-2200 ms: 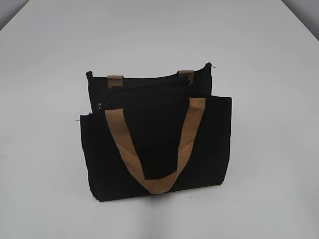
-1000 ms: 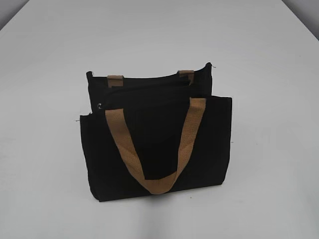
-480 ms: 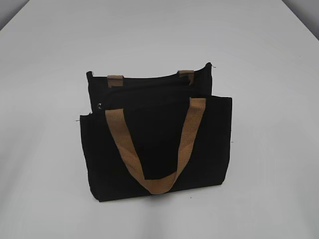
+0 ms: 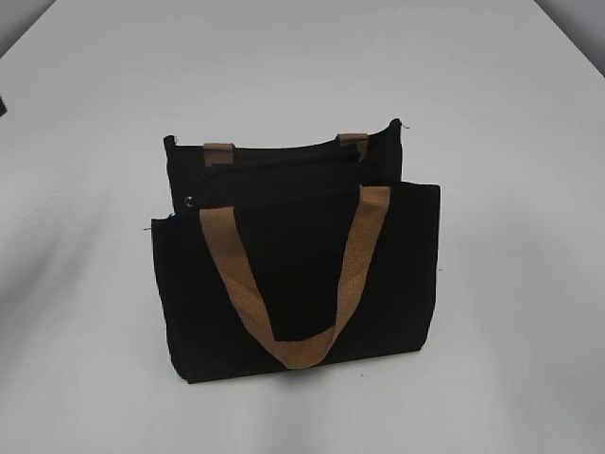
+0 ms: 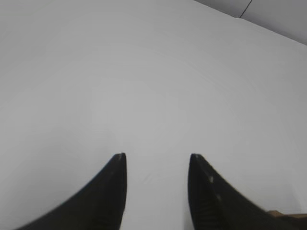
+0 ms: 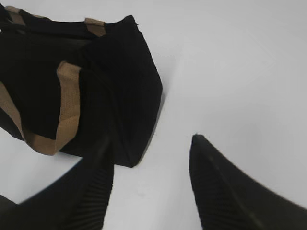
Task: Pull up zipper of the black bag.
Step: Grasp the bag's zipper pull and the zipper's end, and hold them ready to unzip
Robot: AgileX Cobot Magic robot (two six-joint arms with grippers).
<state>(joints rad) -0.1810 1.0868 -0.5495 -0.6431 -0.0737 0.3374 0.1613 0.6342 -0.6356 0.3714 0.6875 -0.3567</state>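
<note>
The black bag (image 4: 302, 284) stands upright in the middle of the white table (image 4: 510, 113), its tan front handle (image 4: 293, 345) hanging down over the front panel. The zipper is a tiny silver ring (image 4: 191, 200) at the left end of the top zip line. My left gripper (image 5: 156, 155) is open over bare table, with a bit of the bag at the lower right corner of its view. My right gripper (image 6: 152, 139) is open and empty, over the table just right of the bag's end (image 6: 129, 81). Neither gripper touches the bag.
A dark sliver (image 4: 2, 104) shows at the exterior view's left edge. The table's far edge and a darker floor (image 5: 268, 14) show in the left wrist view. White table surface surrounds the bag on all sides.
The bag has not moved. A small dark sliver has appeared at the left edge of the exterior view.
</note>
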